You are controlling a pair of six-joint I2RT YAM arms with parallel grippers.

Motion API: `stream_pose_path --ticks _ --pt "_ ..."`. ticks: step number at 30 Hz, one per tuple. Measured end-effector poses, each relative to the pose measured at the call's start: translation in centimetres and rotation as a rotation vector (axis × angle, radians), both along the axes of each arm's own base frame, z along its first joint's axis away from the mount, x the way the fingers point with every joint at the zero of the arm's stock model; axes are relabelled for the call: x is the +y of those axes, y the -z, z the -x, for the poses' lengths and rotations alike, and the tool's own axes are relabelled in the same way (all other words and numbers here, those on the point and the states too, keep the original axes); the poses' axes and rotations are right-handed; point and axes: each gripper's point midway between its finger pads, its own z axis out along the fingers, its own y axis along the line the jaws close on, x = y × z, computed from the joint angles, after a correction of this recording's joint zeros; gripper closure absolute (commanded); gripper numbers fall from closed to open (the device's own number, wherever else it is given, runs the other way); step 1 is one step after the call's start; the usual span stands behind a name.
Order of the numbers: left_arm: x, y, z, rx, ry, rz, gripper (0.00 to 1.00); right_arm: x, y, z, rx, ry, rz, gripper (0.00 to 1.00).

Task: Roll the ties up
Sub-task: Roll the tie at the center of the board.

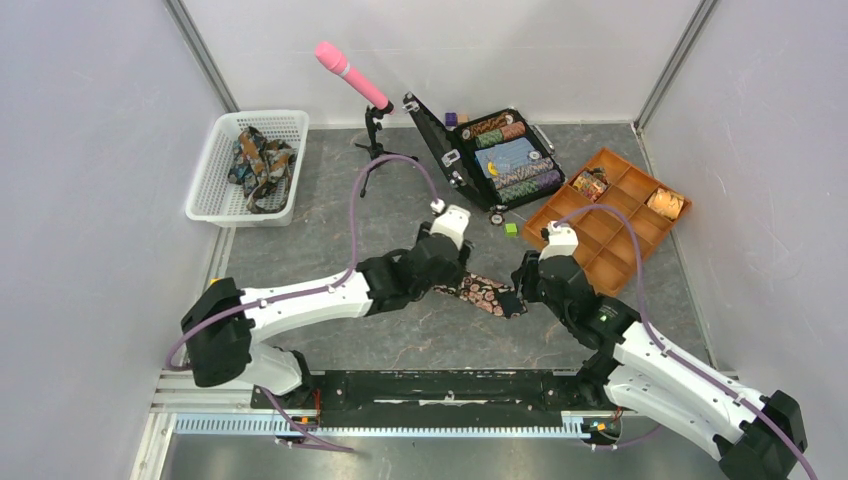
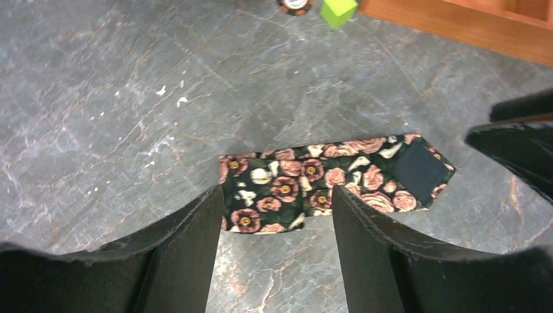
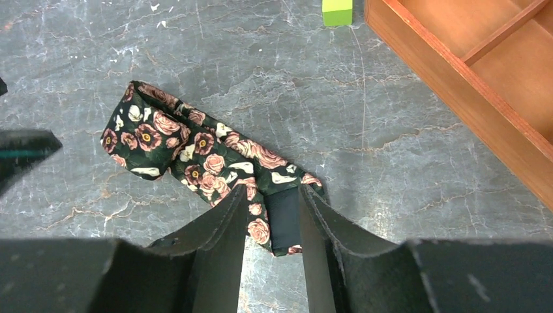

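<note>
Rose-print tie (image 1: 487, 296) lies folded flat on table (image 1: 320, 250) btw both arms; rolling not yet begun. L tool (image 2: 274, 199) gapes wide over one end. R tool (image 3: 270, 202) sits narrow astride the other end, can't tell if pinching. Next, prob.: nip an end firmly, curl it inward.

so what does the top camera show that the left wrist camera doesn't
Only the top view: a white basket holding more ties, an open case of chips, and a pink object on a stand.
Only the left wrist view: the left hand open, its fingers either side of one end of the rose-print tie, and a plain dark patch at the tie's other end.
Both: that tie, a green cube and the orange tray.
</note>
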Motion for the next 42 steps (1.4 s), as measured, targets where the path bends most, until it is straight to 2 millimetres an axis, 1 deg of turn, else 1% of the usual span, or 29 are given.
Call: stream_pose_path --ticks 3,6,9,11,13,20,24,26,32,42 --pt "2.0 0.6 -1.2 0.039 -0.051 0.051 0.31 0.3 -0.2 -0.1 -0.008 -0.009 -0.013 0.59" --pt "4.8 2.2 -2.2 0.104 -0.114 0.117 0.30 0.8 -0.1 0.0 -0.009 -0.034 -0.026 0.60" --pt "7.3 3.7 -2.6 0.166 -0.173 0.190 0.29 2.0 0.1 0.0 0.000 -0.082 -0.047 0.64" --pt "8.1 4.3 -2.6 0.202 -0.189 0.241 0.29 3.0 0.4 0.0 0.013 -0.120 -0.063 0.67" --pt "8.5 4.8 -2.6 0.237 -0.192 0.300 0.29 4.1 0.8 0.0 0.032 -0.158 -0.079 0.70" --pt "8.5 5.2 -2.7 0.324 -0.151 0.497 0.30 7.4 2.6 -0.1 0.102 -0.256 -0.141 0.75" --pt "7.1 4.9 -2.4 0.355 -0.081 0.563 0.31 9.3 3.2 -0.1 0.137 -0.300 -0.200 0.78" --pt "6.4 5.0 -2.2 0.376 -0.046 0.581 0.32 10.0 3.5 0.0 0.155 -0.315 -0.227 0.78" --pt "5.4 5.7 -1.8 0.416 -0.004 0.605 0.32 11.3 4.4 0.1 0.197 -0.342 -0.252 0.80" --pt "5.3 5.9 -1.8 0.423 0.006 0.618 0.33 13.0 4.0 -0.8 0.198 -0.366 -0.282 0.81"
